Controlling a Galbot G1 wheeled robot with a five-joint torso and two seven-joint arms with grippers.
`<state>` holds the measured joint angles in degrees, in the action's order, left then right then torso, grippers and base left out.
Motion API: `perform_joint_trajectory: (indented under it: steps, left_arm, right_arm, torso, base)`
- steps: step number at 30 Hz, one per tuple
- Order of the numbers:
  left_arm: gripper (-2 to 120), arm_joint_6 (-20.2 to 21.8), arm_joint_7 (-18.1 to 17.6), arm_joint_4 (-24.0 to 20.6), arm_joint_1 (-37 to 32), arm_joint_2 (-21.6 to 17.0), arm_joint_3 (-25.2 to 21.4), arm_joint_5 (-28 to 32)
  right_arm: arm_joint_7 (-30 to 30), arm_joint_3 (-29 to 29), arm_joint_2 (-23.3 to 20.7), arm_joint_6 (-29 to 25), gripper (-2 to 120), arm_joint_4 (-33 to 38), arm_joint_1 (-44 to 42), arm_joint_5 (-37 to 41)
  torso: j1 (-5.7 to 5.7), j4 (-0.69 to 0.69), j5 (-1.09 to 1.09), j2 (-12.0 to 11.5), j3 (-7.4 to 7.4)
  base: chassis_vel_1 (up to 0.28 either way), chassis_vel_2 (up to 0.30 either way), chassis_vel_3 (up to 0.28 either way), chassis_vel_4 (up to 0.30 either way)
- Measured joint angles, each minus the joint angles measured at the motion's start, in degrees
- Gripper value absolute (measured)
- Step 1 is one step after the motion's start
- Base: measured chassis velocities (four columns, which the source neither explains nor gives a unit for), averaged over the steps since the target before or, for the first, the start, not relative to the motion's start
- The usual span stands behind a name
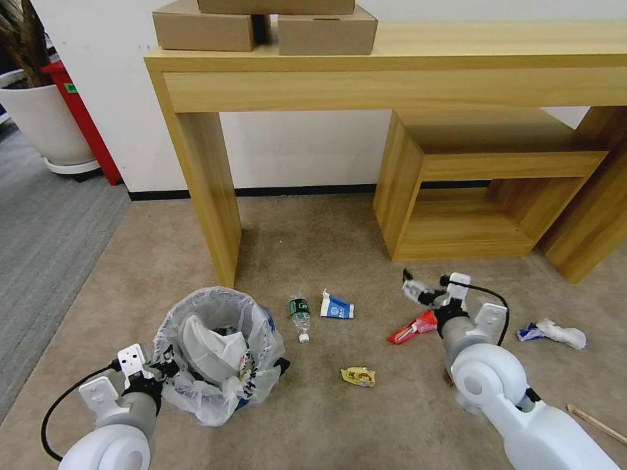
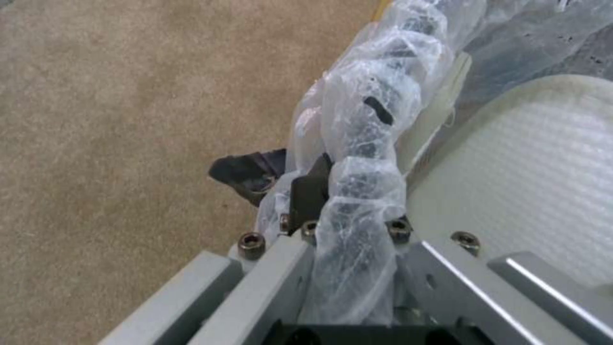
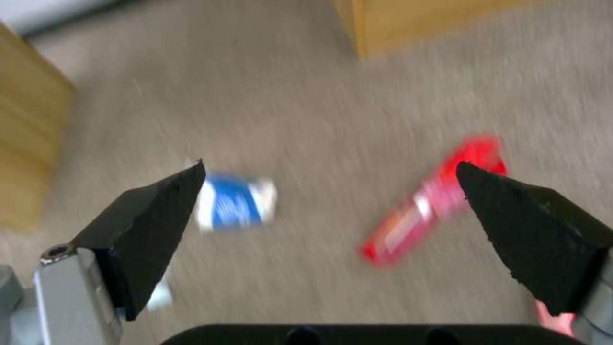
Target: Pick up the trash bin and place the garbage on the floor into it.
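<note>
The trash bin (image 1: 219, 356) stands on the beige floor (image 1: 313, 418), lined with a crinkly whitish bag, with a white slipper (image 1: 210, 346) inside. My left gripper (image 1: 166, 367) is shut on its bag-covered rim (image 2: 364, 158), and the slipper (image 2: 530, 182) lies just inside. My right gripper (image 1: 424, 287) hovers open over the carpet, beside a red wrapper (image 1: 413, 328). Between its fingers (image 3: 153, 225) I see a blue-white carton (image 3: 233, 203) and the red wrapper (image 3: 428, 206). A small bottle (image 1: 299, 314), the carton (image 1: 337, 305), a yellow wrapper (image 1: 358, 375), a crumpled tissue (image 1: 555, 333) and a wooden stick (image 1: 597, 423) lie scattered.
A wooden desk leg (image 1: 209, 196) stands just behind the bin, and a low wooden shelf unit (image 1: 470, 196) sits behind my right gripper. Cardboard boxes (image 1: 261, 29) rest on the desk. A white planter (image 1: 46, 124) stands over the grey ribbed carpet (image 1: 46, 248) at far left.
</note>
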<state>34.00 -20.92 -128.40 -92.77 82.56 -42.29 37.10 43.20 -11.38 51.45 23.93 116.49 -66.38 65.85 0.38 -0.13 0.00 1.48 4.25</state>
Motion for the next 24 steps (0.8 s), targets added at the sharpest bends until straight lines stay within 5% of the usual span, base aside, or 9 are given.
perform_joint_trajectory:
  steps: [8, 17, 21, 24]
  left_arm:
    - [0, -0.43, 0.33, 0.99, 0.32, 0.70, 0.13, -0.77]
    - [0, -0.90, 0.69, 1.85, 0.42, 1.10, 0.50, -1.57]
    - [0, -1.03, 0.71, 2.02, 0.55, 1.07, 0.42, -1.62]
    - [0, -1.37, 0.74, 2.02, 0.41, 1.40, 0.34, -1.82]
  right_arm:
    - [6.75, 6.43, -3.86, 2.97, 100, -2.31, 0.35, 7.98]
    - [6.45, 10.24, -4.68, 3.33, 100, -5.44, -1.63, 4.31]
    - [-4.89, 15.72, -10.32, 0.87, 99, -9.13, 0.28, -8.06]
    - [-14.40, 25.56, -14.47, -5.00, 98, -13.15, 5.80, -18.86]
  torso:
    - [0.00, 0.00, 0.00, 0.00, 0.00]
    - [0.00, -0.02, 0.01, 0.00, 0.00]
    - [0.00, -0.01, -0.02, 0.00, 0.00]
    - [0.00, -0.01, 0.00, 0.00, 0.00]
  base:
    - [0.000, 0.000, 0.000, 0.000]
    - [0.000, 0.000, 0.000, 0.000]
    - [0.000, 0.000, 0.000, 0.000]
    - [0.000, 0.000, 0.000, 0.000]
